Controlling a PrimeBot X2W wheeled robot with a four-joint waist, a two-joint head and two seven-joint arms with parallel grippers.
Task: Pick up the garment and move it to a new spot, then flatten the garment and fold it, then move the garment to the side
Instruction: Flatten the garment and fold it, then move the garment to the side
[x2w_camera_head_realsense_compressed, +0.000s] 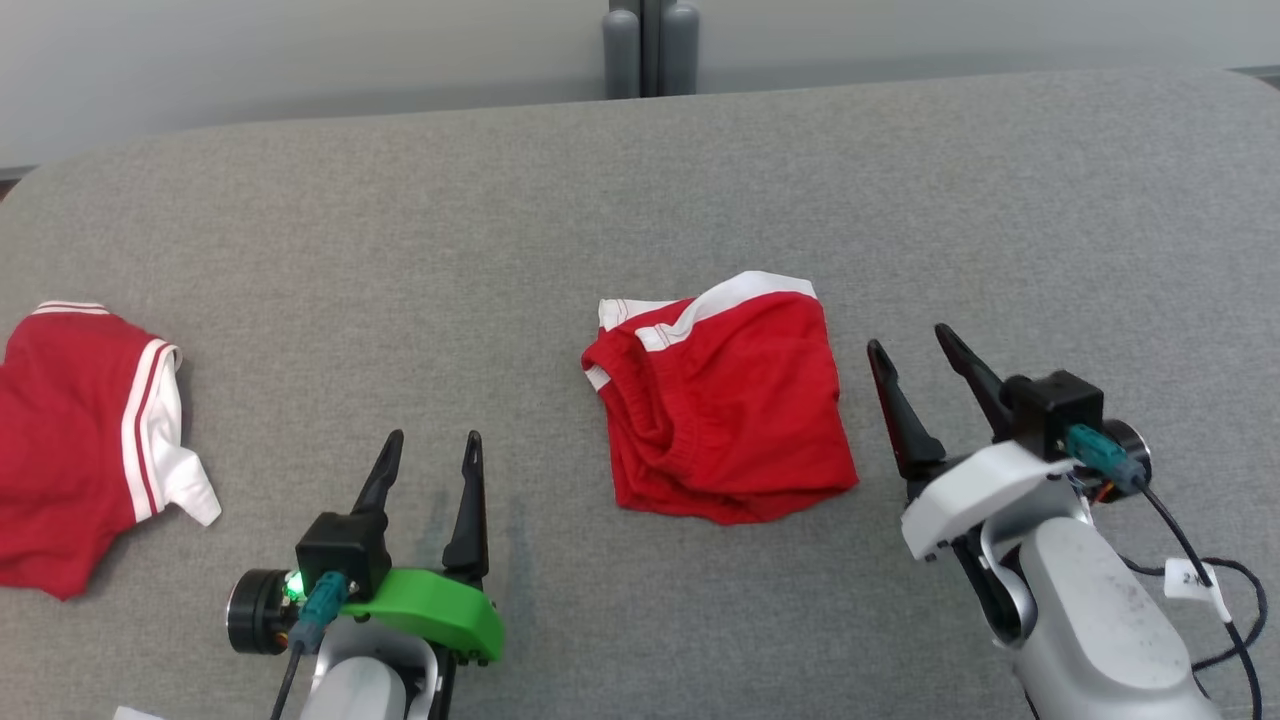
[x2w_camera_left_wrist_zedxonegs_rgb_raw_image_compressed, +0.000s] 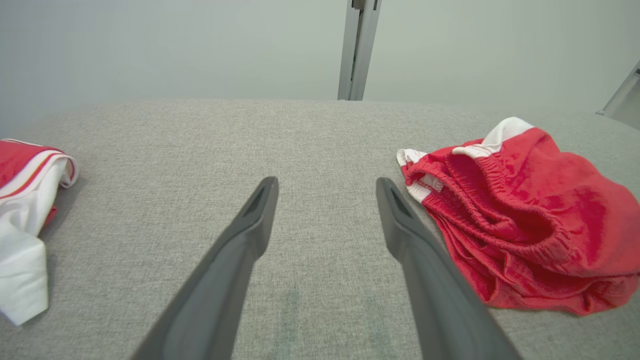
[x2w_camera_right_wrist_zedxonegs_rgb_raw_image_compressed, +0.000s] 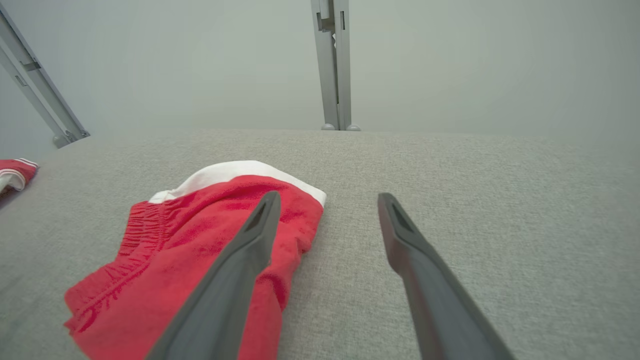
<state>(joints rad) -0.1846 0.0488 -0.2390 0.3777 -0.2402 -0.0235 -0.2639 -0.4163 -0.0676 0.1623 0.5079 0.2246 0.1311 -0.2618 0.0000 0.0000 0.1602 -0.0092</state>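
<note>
A folded red garment (x2w_camera_head_realsense_compressed: 722, 400) with white trim, a pair of shorts with an elastic waistband, lies in the middle of the grey table (x2w_camera_head_realsense_compressed: 640, 180). It lies at the right in the left wrist view (x2w_camera_left_wrist_zedxonegs_rgb_raw_image_compressed: 525, 215) and at the lower left in the right wrist view (x2w_camera_right_wrist_zedxonegs_rgb_raw_image_compressed: 200, 250). My right gripper (x2w_camera_head_realsense_compressed: 912, 345) hovers open just right of the garment, nothing between its fingers (x2w_camera_right_wrist_zedxonegs_rgb_raw_image_compressed: 260, 220). My left gripper (x2w_camera_head_realsense_compressed: 434, 440) stands open to the garment's lower left, apart from it, also empty (x2w_camera_left_wrist_zedxonegs_rgb_raw_image_compressed: 325, 187).
A second red garment with white stripes (x2w_camera_head_realsense_compressed: 85, 430) lies at the table's left edge, seen too in the left wrist view (x2w_camera_left_wrist_zedxonegs_rgb_raw_image_compressed: 25, 200). A grey post (x2w_camera_head_realsense_compressed: 650, 45) stands behind the table's far edge. A black cable (x2w_camera_head_realsense_compressed: 1215, 590) hangs from my right wrist.
</note>
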